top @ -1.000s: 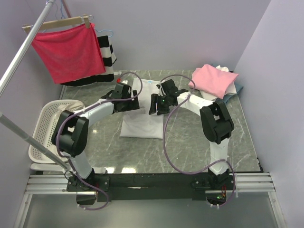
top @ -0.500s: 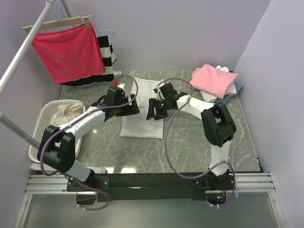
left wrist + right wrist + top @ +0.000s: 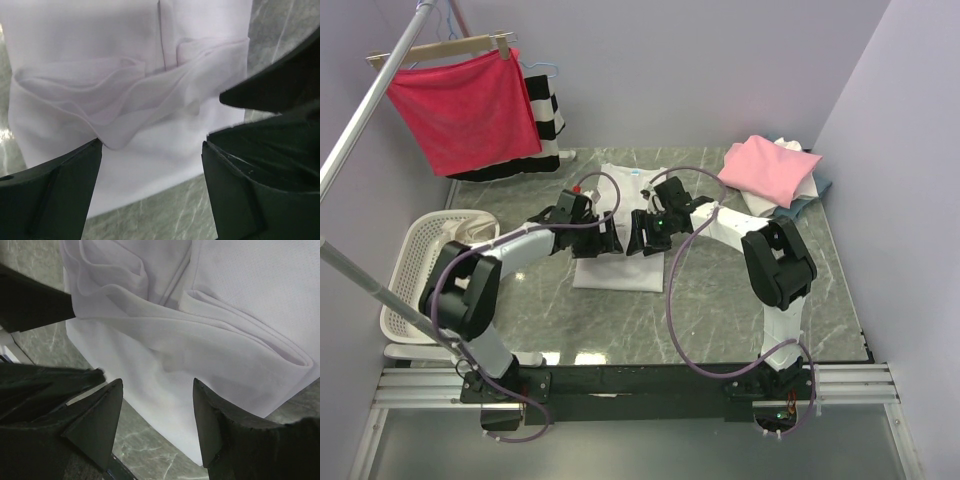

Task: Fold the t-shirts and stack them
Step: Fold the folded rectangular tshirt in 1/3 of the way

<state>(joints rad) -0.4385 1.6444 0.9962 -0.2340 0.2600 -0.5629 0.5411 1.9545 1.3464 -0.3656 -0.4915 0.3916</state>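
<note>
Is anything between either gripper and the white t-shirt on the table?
Nothing visible. The left gripper and right gripper both hang open directly over the white t-shirt, only bare cloth showing between their jaws.

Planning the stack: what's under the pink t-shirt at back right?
The pink t-shirt lies on a white shirt, showing at its far edge, and blue-grey cloth at its right edge; anything else beneath is covered.

- I watched a grey-green marbled table that carried some of the cloth.
- A white t-shirt lay at its middle, partly folded and rumpled across.
- In the far right corner sat a stack: a blue-grey t-shirt lowest, a pink t-shirt on top.
</note>
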